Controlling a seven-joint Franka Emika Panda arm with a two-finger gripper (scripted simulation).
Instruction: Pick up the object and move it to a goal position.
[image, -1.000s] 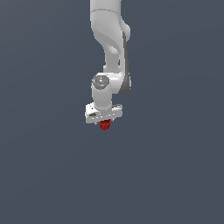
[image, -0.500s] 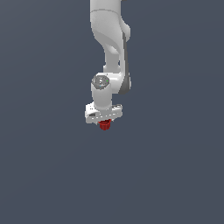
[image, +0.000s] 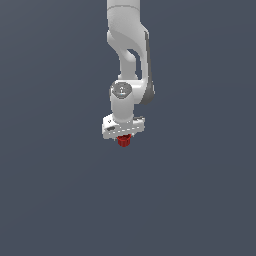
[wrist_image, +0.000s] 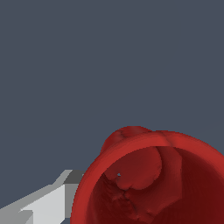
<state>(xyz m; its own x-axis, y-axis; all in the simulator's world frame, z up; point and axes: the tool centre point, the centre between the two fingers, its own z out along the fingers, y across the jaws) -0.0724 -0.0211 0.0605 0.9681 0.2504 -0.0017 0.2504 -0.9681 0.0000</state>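
Gripping: gripper (image: 124, 136) pointed down, clamped on the cup (image: 124, 141)
Writing: none readable on cup or arm (image: 129, 60)
Cup place: just under the white hand, held above plain grey ground (image: 60, 200)
Cup axis: short, ran upright; open mouth faced the wrist camera (wrist_image: 153, 183)
Finger: one grey-white finger (wrist_image: 41, 203) touched the cup's side

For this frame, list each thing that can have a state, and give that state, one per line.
gripper: pointing down, shut on the red cup.
red cup: held just under the gripper, hollow inside showing to the wrist camera, nothing seen touching it from below.
gripper finger: pressed against the cup's outer wall.
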